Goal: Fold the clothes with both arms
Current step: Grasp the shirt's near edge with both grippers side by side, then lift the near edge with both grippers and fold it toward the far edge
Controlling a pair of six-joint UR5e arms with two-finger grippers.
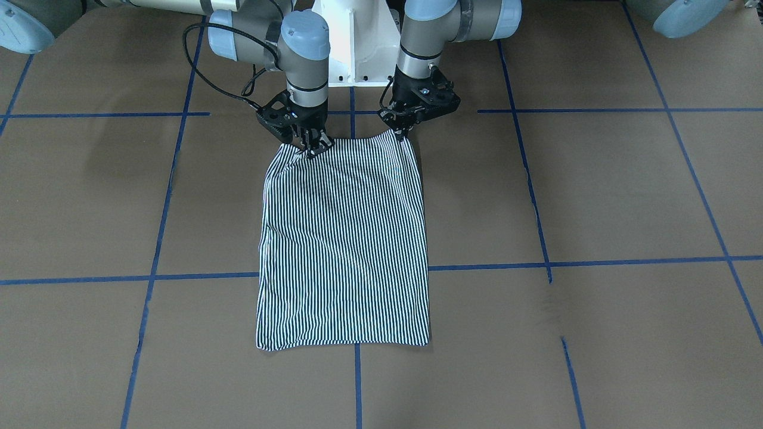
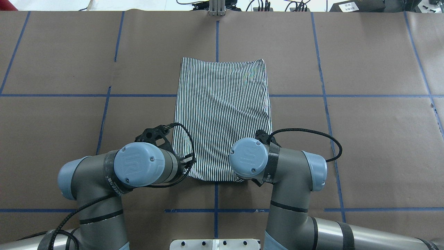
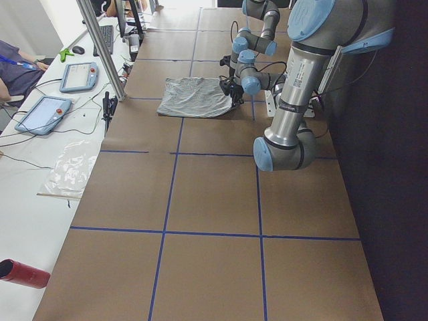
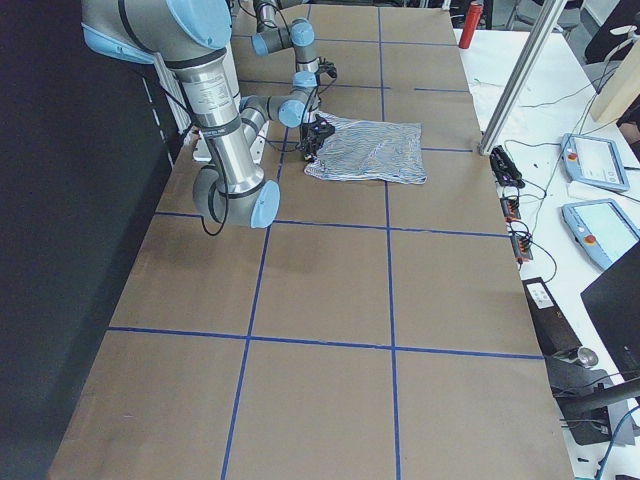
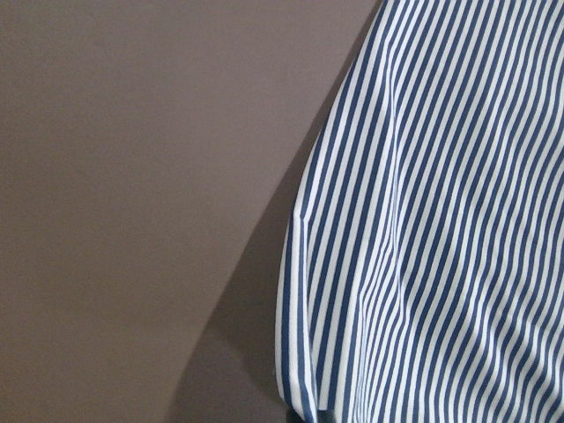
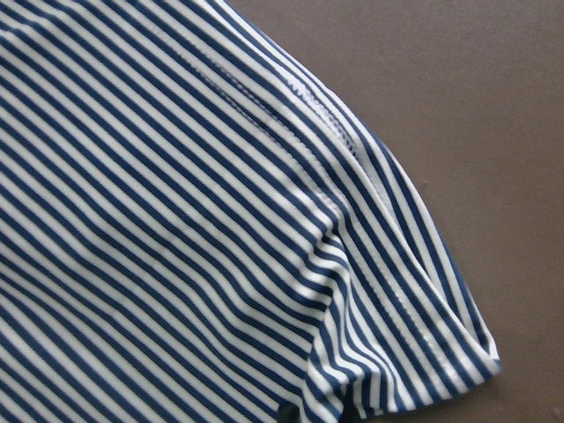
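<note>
The striped polo shirt (image 1: 346, 238) lies folded into a narrow rectangle in the middle of the brown table, its collar, buttons and logo hidden. It also shows in the overhead view (image 2: 222, 114). My left gripper (image 1: 404, 132) is shut on the shirt's robot-side corner and lifts it slightly. My right gripper (image 1: 313, 148) is closing on the other robot-side corner. In the overhead view both grippers are partly hidden under the wrists. The left wrist view shows the shirt's edge (image 5: 423, 229) rising off the table, and the right wrist view shows a hemmed corner (image 6: 388, 264) close up.
Blue tape lines (image 1: 179, 277) grid the brown table. The white pedestal base (image 1: 354, 42) stands just behind the grippers. Tablets (image 3: 43, 114), cables and a metal post (image 3: 100, 47) sit on the operators' side table. A red cylinder (image 3: 23, 273) lies at that table's near end.
</note>
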